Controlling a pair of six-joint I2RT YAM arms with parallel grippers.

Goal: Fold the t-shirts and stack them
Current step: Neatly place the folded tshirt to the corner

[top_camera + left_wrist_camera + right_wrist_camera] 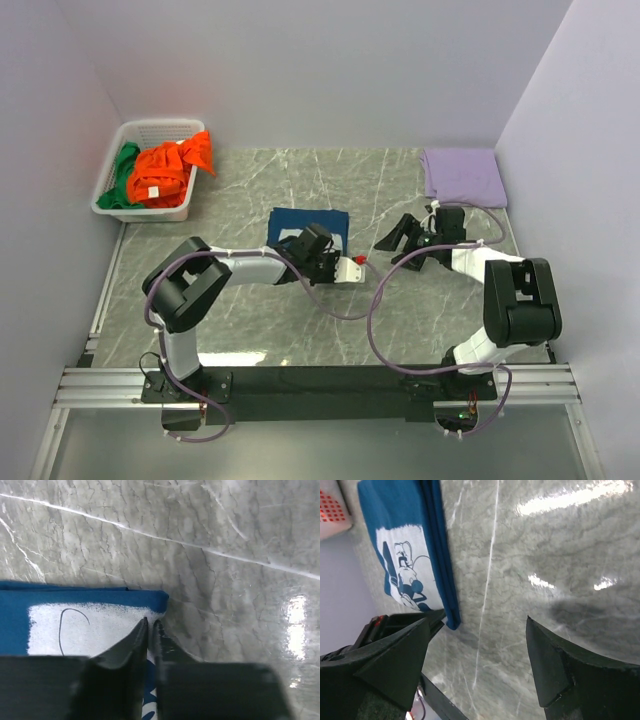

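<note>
Left end effector (151, 622) on navy t-shirt (100, 597)

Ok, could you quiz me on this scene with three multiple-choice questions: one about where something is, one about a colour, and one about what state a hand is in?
1. Where are the orange t-shirt and the green t-shirt?
A) hung on the wall
B) in the white basket
C) draped over an arm

2. What colour is the folded t-shirt lying in the middle?
A) navy blue
B) red
C) yellow

3. How is the right hand?
A) clamped on cloth
B) holding a cup
C) open and empty

Answers: B, both are heaped inside the basket at the far left corner; A, it shows blue with a white print; C, its fingers stand wide apart with only bare table between.
</note>
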